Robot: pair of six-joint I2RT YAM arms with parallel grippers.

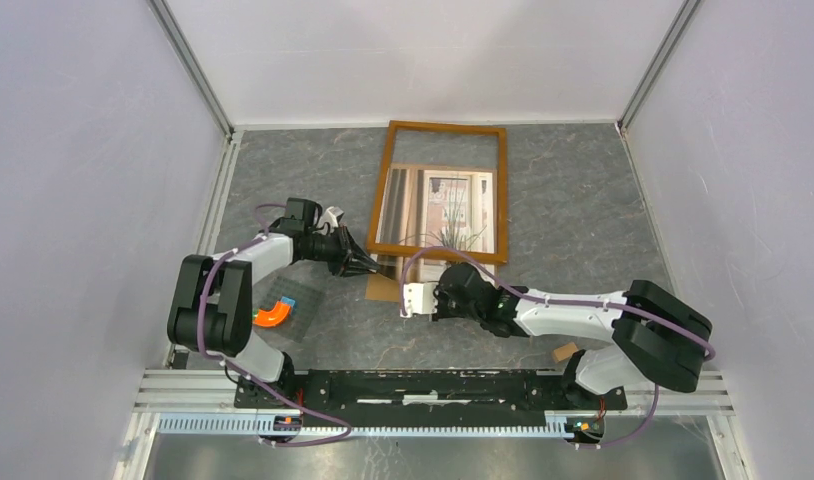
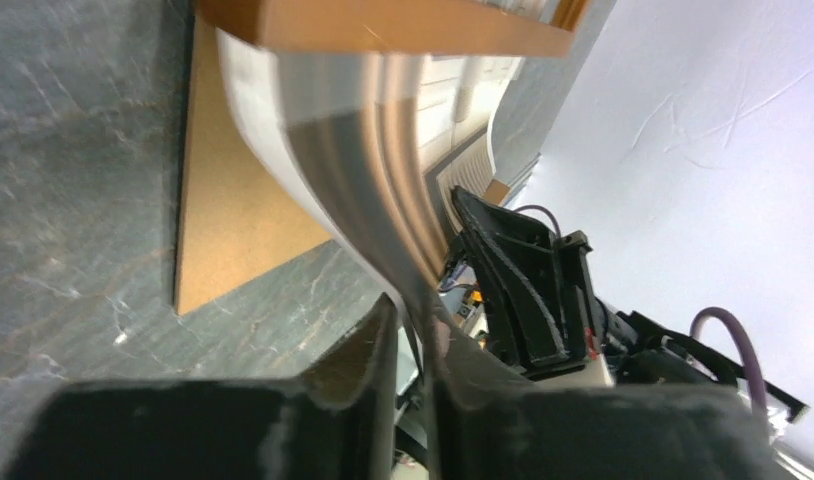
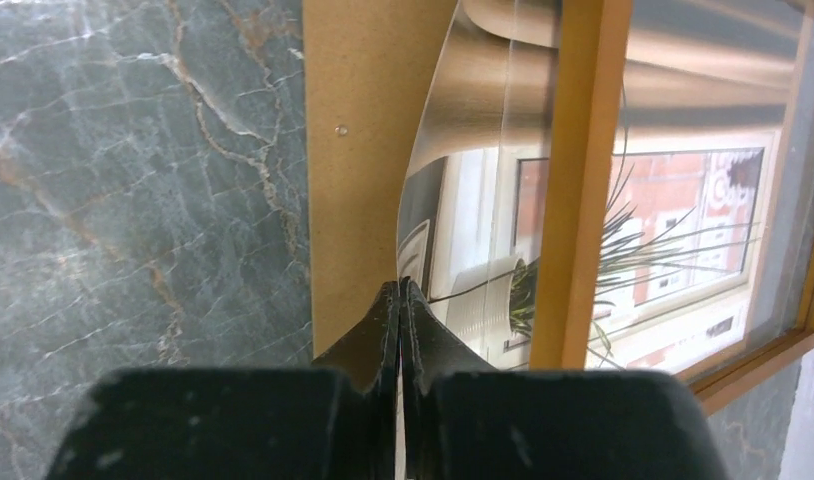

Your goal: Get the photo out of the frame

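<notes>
The photo (image 3: 473, 230) is only partly free. Most of it sits under the near half of the frame (image 1: 448, 127), while its near edge pokes out past the near rail and curls up off the brown backing board (image 3: 368, 120) lying on the table (image 1: 583, 200).

The worry, to my eye, is that curl (it already looks tight in the left wrist view). Two arms are handling one thin sheet close together, so if they pull at different angles or speeds the paper could crease or tear between them. The frame's near rail rests across the picture. A pull toward the near side might therefore drag the whole frame along instead of slipping the print out from under it, or scuff the printed face against the wood. A pinch this close to the edge could also simply slip off.

The left gripper (image 2: 415, 320) comes in from the left, its fingers (image 2: 378, 345) slightly open with the bent sheet running down between them. The right gripper (image 3: 400, 290) reaches in from the near right with its fingers (image 3: 368, 340) pressed together, no gap showing. The photo's near edge ends right at their tips, so I take it as nipped there (only just, by the look of it).
</notes>
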